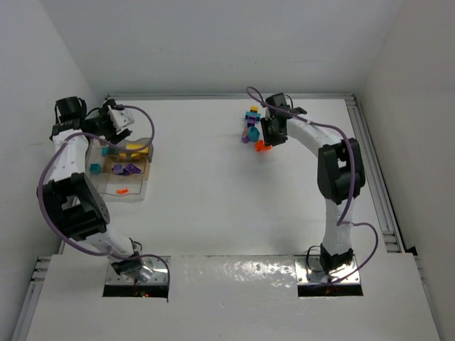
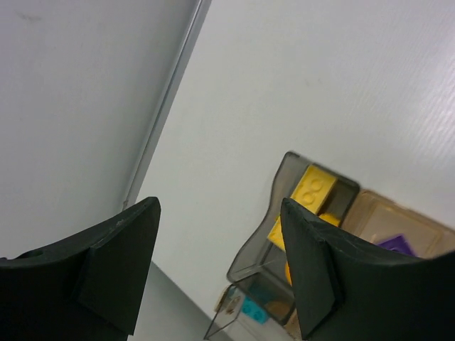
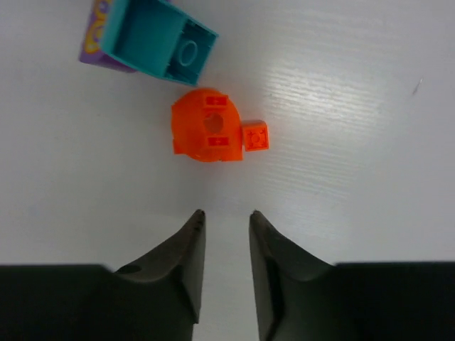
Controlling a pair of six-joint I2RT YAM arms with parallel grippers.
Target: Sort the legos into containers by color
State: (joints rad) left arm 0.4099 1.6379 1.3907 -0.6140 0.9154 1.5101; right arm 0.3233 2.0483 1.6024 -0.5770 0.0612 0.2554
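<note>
The right gripper (image 3: pixel 226 214) holds nothing, its jaws drawn to a narrow gap. The round orange lego (image 3: pixel 206 133) lies just beyond its fingertips, untouched, with a small orange cube (image 3: pixel 256 136) touching it and a teal brick (image 3: pixel 160 42) just past it. Well apart from that lego, the left gripper (image 2: pixel 219 209) gapes wide and empty above the containers (image 2: pixel 279 177).
</note>
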